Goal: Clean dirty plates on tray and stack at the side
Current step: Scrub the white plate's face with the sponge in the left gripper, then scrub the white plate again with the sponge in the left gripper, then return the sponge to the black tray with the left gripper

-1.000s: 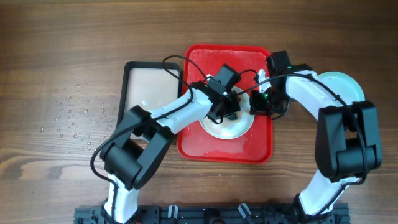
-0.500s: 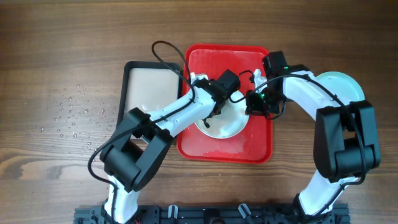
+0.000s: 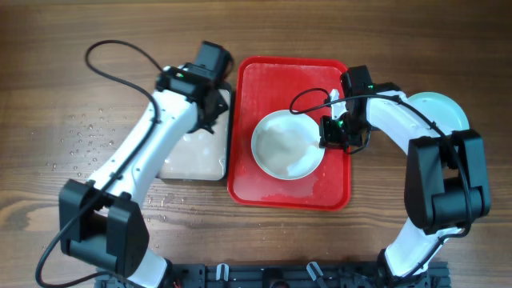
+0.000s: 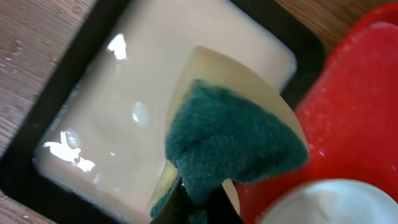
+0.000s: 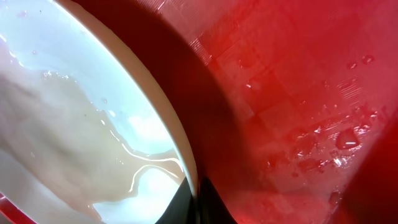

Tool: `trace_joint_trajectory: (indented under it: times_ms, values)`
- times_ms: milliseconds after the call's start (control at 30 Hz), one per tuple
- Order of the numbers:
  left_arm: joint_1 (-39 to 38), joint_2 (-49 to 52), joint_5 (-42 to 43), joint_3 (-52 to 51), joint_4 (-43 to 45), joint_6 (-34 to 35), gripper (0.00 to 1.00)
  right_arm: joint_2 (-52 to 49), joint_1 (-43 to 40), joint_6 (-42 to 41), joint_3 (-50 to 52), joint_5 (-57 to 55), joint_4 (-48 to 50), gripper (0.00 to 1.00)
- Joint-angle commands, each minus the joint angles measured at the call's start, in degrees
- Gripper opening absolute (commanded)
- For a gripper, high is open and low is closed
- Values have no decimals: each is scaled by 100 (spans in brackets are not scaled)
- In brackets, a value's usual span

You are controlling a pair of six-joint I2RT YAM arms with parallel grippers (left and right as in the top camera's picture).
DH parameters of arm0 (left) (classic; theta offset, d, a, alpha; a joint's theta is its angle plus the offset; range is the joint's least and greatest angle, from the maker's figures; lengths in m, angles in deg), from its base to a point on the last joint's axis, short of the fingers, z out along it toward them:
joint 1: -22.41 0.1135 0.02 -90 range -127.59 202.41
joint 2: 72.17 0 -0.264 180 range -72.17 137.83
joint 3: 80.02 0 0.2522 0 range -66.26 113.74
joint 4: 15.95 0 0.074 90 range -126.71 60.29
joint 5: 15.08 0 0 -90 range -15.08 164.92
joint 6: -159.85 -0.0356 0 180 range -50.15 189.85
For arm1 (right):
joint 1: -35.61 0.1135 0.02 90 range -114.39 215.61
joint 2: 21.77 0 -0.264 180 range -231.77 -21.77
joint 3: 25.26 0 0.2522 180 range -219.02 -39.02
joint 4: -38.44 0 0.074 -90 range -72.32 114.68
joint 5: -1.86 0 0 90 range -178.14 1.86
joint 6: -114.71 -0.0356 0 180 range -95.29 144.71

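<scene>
Left tool: your left tool (image 4: 198, 202) is pinched tight on the lower end of a sponge (image 4: 233, 137).
Sponge: you see its dark green scouring face toward the wrist camera, with the yellow foam showing behind it at the top and left edges.
Under the left tool: you are hanging over the black-rimmed tray (image 3: 162, 120), at its far right corner, right beside the red tray (image 3: 272, 76). The black-rimmed tray holds a cream-coloured liquid with bright glints on it.
Right tool: your right tool (image 3: 331, 134) is closed on the right-hand rim of the white plate (image 3: 286, 146). In the right wrist view the fingers meet at that rim.
White plate: it sits inside the red tray, near the middle and toward the right half. A thin milky film of water lies across its face. At your grip, the rim throws a dark shadow on the tray floor.
Red tray: its floor is wet, with beads of water near the plate.
Light blue plate: you have a light blue plate (image 3: 438, 108) on the surface (image 3: 80, 48) to the right of the red tray, partly hidden under your right arm.
Surface: water droplets (image 3: 86, 144) are scattered on the wood to the left of the black-rimmed tray.
</scene>
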Motion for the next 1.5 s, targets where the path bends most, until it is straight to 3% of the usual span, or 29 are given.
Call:
trace_joint_trajectory:
  times_ms: [0, 33, 100, 267, 333, 400, 433, 567, 633, 800, 900, 1067, 1100, 1167, 1233, 1333, 1400, 1467]
  values:
    - [372, 81, 1537, 11, 254, -1423, 4, -127, -46, -11, 28, -343, 46, 4]
    - [284, 114, 2218, -39, 479, -1812, 4, -127, -46, -11, 28, -343, 46, 4]
    - [-155, 133, 2767, -385, 1204, -1764, 4, -127, -46, -31, 28, -343, 42, 4]
    - [-1226, 251, 2761, -1633, 3300, -452, 4, -127, -46, -33, 28, -345, 11, 4]
    - [-1587, 527, 2520, -1895, 3884, -382, 4, -127, -46, -31, 28, -343, -4, 4]
    - [-1624, 758, 1919, -1895, 3838, -260, 4, -127, -46, -33, 28, -343, -20, 4]
    - [-1532, 907, 984, -1895, 3646, -271, 4, -127, -46, -33, 28, -343, -22, 4]
    - [-1283, 944, -876, -1851, 2898, -354, 4, -127, -46, -31, 28, -326, -20, 4]
    - [-1294, 944, -879, -1692, 2815, -501, 4, -127, -46, -26, 28, -326, -42, 4]
    - [-1209, 575, 649, -1102, 2426, -446, 4, -127, -46, -28, 28, -326, -68, 4]
    - [-933, 116, 643, -901, 1915, -328, 4, -127, -46, -22, 28, -328, -85, 4]
    - [170, -330, 638, -905, 964, -339, 4, -127, -46, -7, 28, -326, 17, 4]
    - [367, -315, 619, -979, 868, -426, 4, -127, -46, 39, 28, -330, 179, 10]
    - [549, -310, 599, -1266, 968, -503, 4, -127, -46, 74, 28, -317, 345, 13]
    - [570, -308, 599, -1720, 1390, -772, 4, -125, -46, 72, 28, 0, 267, 4]
    - [573, -308, 599, -2350, 2035, -957, 4, 127, 39, -37, -13, -249, 11, 4]
    - [573, -310, 601, -2468, 2105, -955, 16, 660, 337, -297, -68, -973, -173, 4]
    - [573, -411, 603, -2455, 2096, -957, 34, 1478, 874, -546, -76, -2092, -264, 4]
